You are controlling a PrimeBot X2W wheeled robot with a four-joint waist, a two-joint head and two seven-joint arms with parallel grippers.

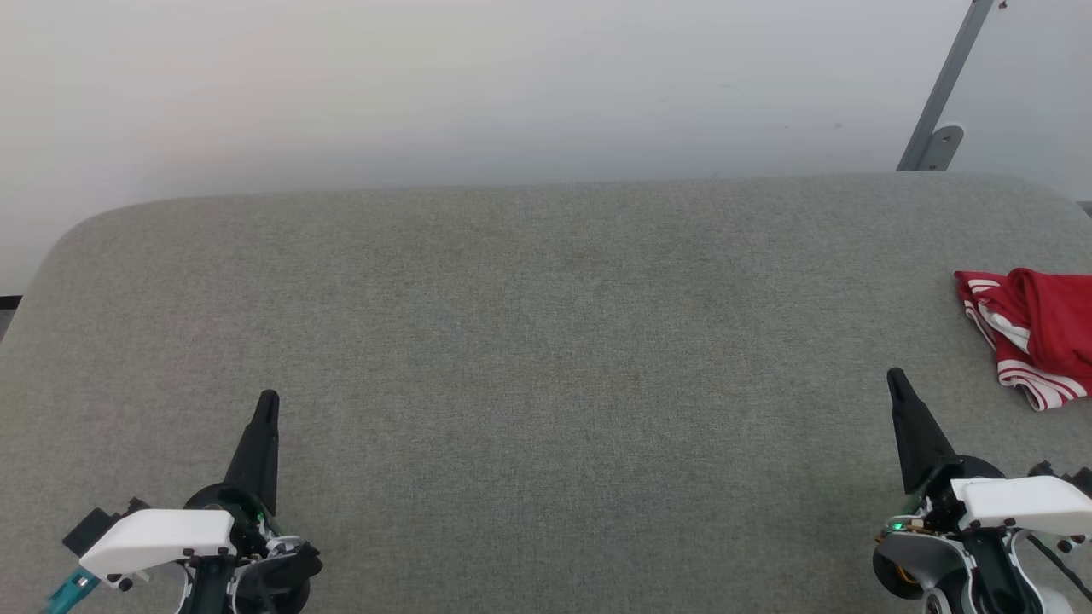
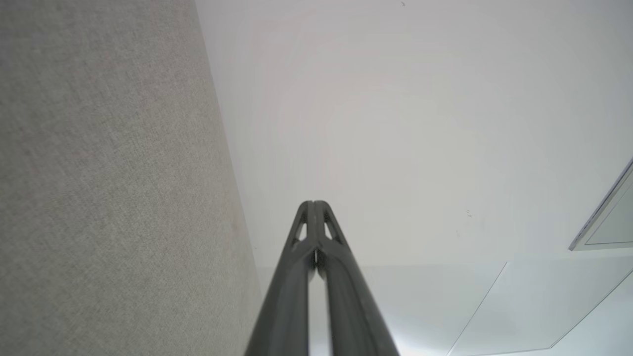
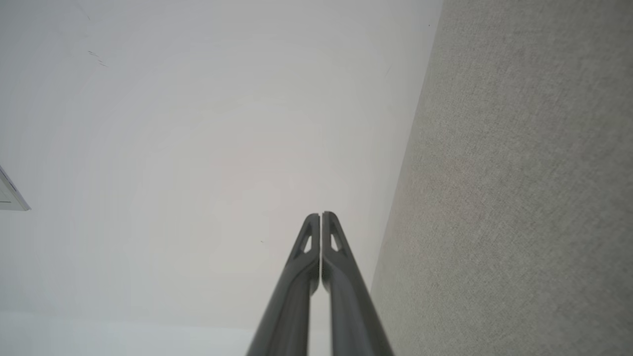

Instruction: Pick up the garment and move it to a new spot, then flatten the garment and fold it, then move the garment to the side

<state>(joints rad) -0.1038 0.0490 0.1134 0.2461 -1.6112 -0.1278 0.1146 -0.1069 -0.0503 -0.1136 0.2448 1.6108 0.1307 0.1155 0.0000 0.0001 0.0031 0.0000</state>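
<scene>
We see a big grey table (image 1: 546, 358) with a soft, cloth-like top and round corners. Behind it is a plain white wall (image 1: 384, 77). A grey metal bar (image 1: 949, 81) leans up the wall at the far right.

The garment (image 1: 1039, 334) lies on the table at the right side, in a crumpled heap. It is red, with red and white stripes along its edge and a bit of white cloth showing. Part of it runs off the side of the picture, so we cannot tell how big the heap is or how the rest of it lies.

Our left gripper (image 1: 268, 399) is low on the left, over the table. Its two dark fingers (image 2: 292, 287) are pressed tight together, with no gap at the tips and nothing between them. In the left wrist view they point at the white wall, with the grey table along one side.

Our right gripper (image 1: 895, 375) is low on the right. Its two fingers are shut tight too, tip to tip, and it has hold of nothing. It is near the garment but not touching it. The heap lies a little farther out and more to the right than the finger tips. The left gripper is well apart from the garment, across the table.
</scene>
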